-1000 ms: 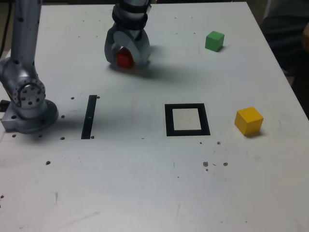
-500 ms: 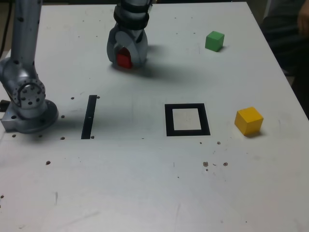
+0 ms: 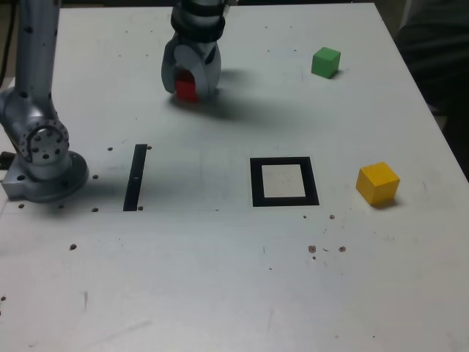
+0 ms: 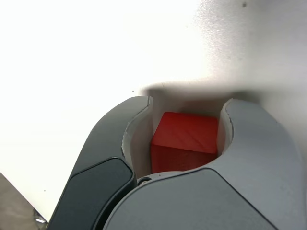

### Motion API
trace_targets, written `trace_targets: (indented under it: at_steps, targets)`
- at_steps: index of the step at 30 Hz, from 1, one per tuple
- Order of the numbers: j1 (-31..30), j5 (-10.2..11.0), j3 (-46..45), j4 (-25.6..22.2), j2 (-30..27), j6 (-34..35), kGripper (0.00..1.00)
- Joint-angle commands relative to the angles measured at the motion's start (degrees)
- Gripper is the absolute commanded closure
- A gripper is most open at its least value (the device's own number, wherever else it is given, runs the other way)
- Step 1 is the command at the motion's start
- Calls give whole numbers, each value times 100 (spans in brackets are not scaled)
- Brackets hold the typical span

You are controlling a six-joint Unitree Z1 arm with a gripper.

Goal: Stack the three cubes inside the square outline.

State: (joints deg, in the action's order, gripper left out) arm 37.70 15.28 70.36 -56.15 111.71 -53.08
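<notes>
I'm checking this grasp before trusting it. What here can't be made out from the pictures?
- Red cube, exterior view: the gripper covers its sides, so contact is unclear.
- Red cube, wrist view: its lower part is hidden behind the gripper body; whether it rests on the table is unclear.
- Arm, exterior view: cut off by the top edge.
- Wrist view: the table is overexposed; the other cubes and the square outline are out of frame.

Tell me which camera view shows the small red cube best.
The wrist view: the small red cube fills the frame's middle, two faces clear, sitting between the grey gripper jaws, which press its sides. The exterior view shows only a small red patch at the table's far side, mostly hidden by the gripper.
</notes>
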Motion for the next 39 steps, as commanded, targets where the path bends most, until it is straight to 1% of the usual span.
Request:
trace_targets:
  at_steps: [1,8,13,23,36,39]
  targets:
    - [-19,-34,-18,-18,-91,6,72]
    - [-219,-263,-66,-101,-413,39,72]
    - [-509,-381,-89,-217,-680,266,72]
    - [-1298,-459,-40,-590,-1092,1116,72]
    - [-2431,-449,107,-1066,-1247,2500,72]
    - [-2679,-483,185,-1118,-1244,2767,72]
